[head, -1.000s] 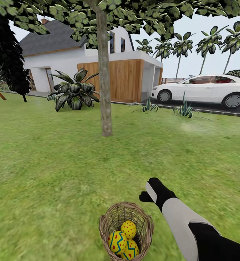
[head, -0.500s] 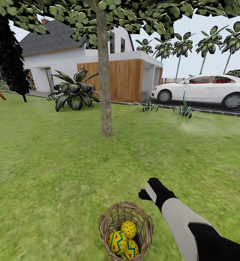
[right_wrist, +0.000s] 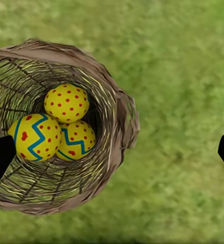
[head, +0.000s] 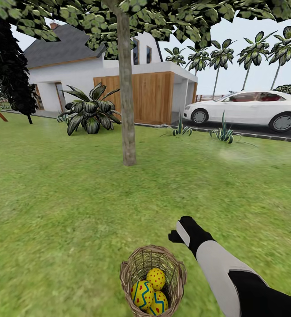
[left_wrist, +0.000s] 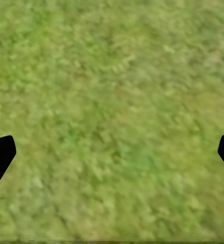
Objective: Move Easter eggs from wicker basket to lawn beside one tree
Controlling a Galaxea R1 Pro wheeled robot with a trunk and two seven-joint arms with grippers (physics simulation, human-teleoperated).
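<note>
The wicker basket stands on the lawn at the near middle of the head view. Three yellow Easter eggs lie inside it: a red-dotted egg, a blue-zigzag egg and a third egg. My right gripper hovers just beyond the basket's far right rim. In the right wrist view the right gripper is open above the basket, with the eggs below. My left gripper is open over bare grass. The pale-trunked tree rises farther ahead.
A broad-leafed plant grows left of the trunk. A dark conifer stands at the far left. Behind are a white house, a white car on the road, spiky plants and palms.
</note>
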